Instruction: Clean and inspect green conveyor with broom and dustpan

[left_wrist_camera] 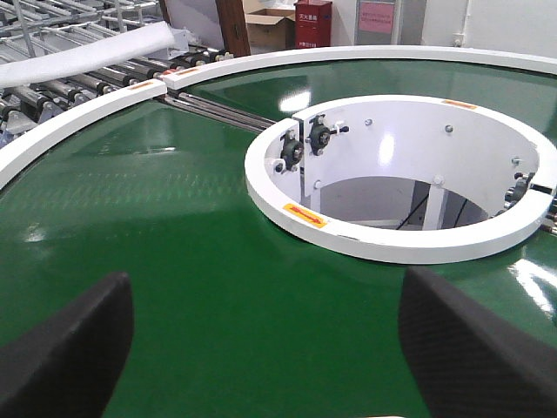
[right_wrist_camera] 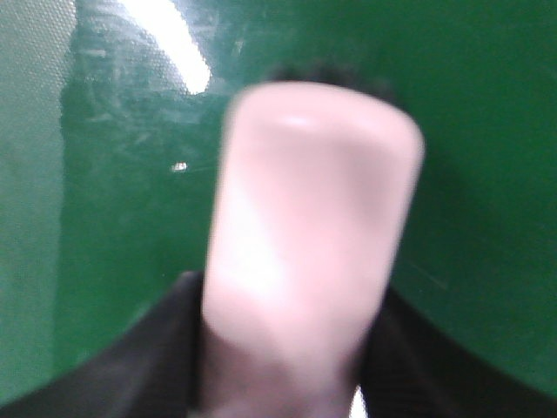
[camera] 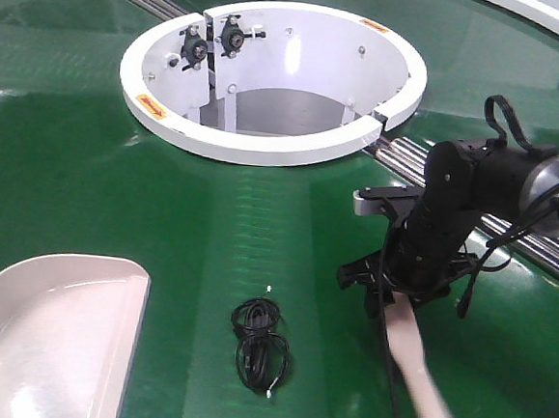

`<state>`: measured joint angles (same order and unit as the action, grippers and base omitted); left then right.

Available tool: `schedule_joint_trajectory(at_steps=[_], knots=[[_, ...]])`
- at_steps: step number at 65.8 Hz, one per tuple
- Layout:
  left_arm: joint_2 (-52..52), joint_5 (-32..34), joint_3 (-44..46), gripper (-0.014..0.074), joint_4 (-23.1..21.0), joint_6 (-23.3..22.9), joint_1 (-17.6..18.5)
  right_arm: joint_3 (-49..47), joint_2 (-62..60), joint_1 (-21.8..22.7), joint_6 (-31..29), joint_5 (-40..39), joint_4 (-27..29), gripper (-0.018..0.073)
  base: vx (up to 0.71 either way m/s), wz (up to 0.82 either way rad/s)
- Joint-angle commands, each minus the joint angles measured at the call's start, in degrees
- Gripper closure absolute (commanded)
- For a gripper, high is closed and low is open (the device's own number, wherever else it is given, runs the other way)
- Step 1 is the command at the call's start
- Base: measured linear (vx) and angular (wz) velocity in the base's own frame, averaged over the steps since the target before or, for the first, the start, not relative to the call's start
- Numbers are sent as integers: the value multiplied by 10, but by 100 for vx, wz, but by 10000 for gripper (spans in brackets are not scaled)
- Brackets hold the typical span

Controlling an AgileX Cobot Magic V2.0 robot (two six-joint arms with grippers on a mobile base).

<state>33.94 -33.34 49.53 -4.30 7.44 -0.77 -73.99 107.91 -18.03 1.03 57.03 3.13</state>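
The green conveyor (camera: 69, 173) fills the front view and also shows in the left wrist view (left_wrist_camera: 174, 226). The beige dustpan (camera: 46, 346) lies on it at the lower left, mouth facing right. My right gripper (camera: 399, 288) is shut on the pale broom (camera: 420, 370), whose handle runs toward the lower right. In the right wrist view the blurred broom back (right_wrist_camera: 305, 235) sits between the right gripper's (right_wrist_camera: 291, 370) dark fingers (right_wrist_camera: 157, 357), with bristles at its far end. My left gripper (left_wrist_camera: 265, 292) is open and empty over bare belt. It is out of the front view.
A coiled black cable (camera: 259, 341) lies on the belt between dustpan and broom, a small white speck (camera: 269, 288) just beyond it. The white hub ring (camera: 265, 150) stands at the centre. Silver rollers (camera: 538, 247) run at the seam behind the right arm.
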Motion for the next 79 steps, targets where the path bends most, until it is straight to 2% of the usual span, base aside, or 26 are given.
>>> schedule_joint_trajectory(at_steps=[1,3,31,47,79], knots=[[5,35,20,23,-7,0,5,-17,-26,1,2,-11,-3,533,0,0],[5,35,20,23,-7,0,5,-17,-27,1,3,-8,-2,576,0,0],[5,28,20,23,-7,0,5,-18,-126,5,3,60,14,567,0,0],[5,27,20,23,-7,0,5,-16,-148,31,-14,157,21,566,0,0],[5,-1,20,23,-7,0,5,-16,-148,34,-4,159,25,565,0,0]])
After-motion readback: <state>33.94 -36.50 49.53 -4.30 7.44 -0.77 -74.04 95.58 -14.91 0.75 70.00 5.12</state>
